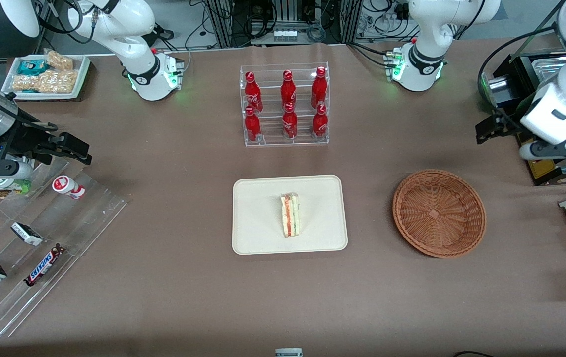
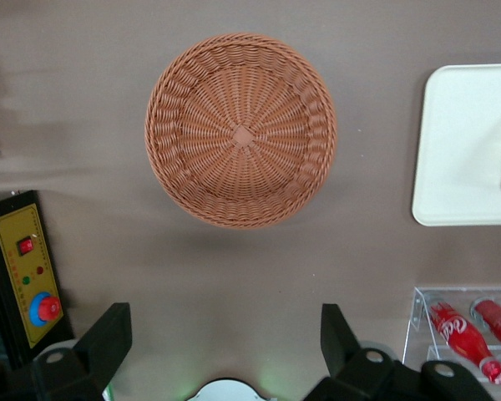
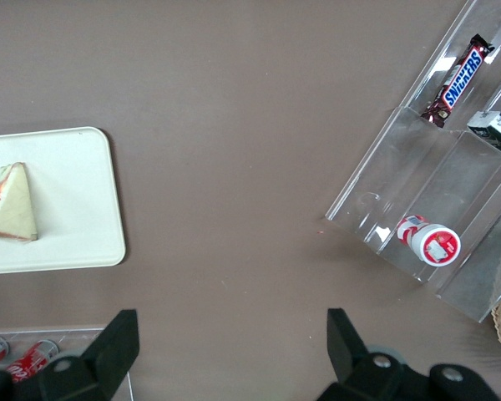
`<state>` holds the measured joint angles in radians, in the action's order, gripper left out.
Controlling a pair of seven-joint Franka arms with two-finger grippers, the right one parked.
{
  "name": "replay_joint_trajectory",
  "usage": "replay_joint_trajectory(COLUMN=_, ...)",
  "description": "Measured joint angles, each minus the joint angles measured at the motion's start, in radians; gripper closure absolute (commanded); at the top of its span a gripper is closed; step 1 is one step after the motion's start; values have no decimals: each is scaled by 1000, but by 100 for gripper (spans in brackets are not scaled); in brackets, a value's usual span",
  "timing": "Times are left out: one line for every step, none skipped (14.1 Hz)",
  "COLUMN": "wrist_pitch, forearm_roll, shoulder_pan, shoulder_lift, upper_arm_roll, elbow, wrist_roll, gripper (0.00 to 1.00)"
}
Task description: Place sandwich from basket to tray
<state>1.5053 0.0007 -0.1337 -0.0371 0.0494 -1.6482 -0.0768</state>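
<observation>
Cream tray (image 1: 263,238) already holds sandwich (image 1: 290,215) upright, wicker basket (image 1: 439,213) bare; gripper (image 1: 492,128), fingers wide apart w/ nothing held, moving above table farther back than basket — should just retreat clear, imo.

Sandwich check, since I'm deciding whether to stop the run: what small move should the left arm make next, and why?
Probably none beyond staying clear. The sandwich already stands on the tray, and the basket is empty. The left pincer hangs open, holding nothing, above the table beside the basket. The task looks done, so I'd hold the arm there or retract it.
</observation>
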Motion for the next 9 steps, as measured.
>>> replay_joint_trajectory(wrist_pitch=-9, forearm_roll=-5, shoulder_pan=-1, shoulder_lift=-1, upper_arm_roll=8, elbow=17, wrist_roll=19, gripper=0)
replay_joint_trajectory(wrist_pitch=-9, forearm_roll=-6, shoulder_pan=-2, shoulder_lift=-1, upper_arm_roll=12, elbow=29, wrist_roll=32, gripper=0)
replay_joint_trajectory(wrist_pitch=-9, forearm_roll=-6, shoulder_pan=-2, shoulder_lift=0, upper_arm_roll=15, elbow=38, wrist_roll=37, gripper=0)
replay_joint_trajectory(wrist_pitch=-9, forearm_roll=-6, shoulder_pan=-2, shoulder_lift=0, upper_arm_roll=15, elbow=44, wrist_roll=39, gripper=0)
replay_joint_trajectory(wrist_pitch=-9, forearm_roll=-6, shoulder_pan=-2, shoulder_lift=0, upper_arm_roll=16, elbow=48, wrist_roll=40, gripper=0)
replay_joint_trajectory(wrist_pitch=-8, forearm_roll=-6, shoulder_pan=-2, shoulder_lift=0, upper_arm_roll=16, elbow=48, wrist_roll=41, gripper=0)
replay_joint_trajectory(wrist_pitch=-8, forearm_roll=-6, shoulder_pan=-2, shoulder_lift=1, upper_arm_roll=17, elbow=48, wrist_roll=42, gripper=0)
replay_joint_trajectory(wrist_pitch=-8, forearm_roll=-6, shoulder_pan=-2, shoulder_lift=3, upper_arm_roll=17, elbow=48, wrist_roll=42, gripper=0)
replay_joint_trajectory(wrist_pitch=-8, forearm_roll=-6, shoulder_pan=-2, shoulder_lift=5, upper_arm_roll=17, elbow=48, wrist_roll=42, gripper=0)
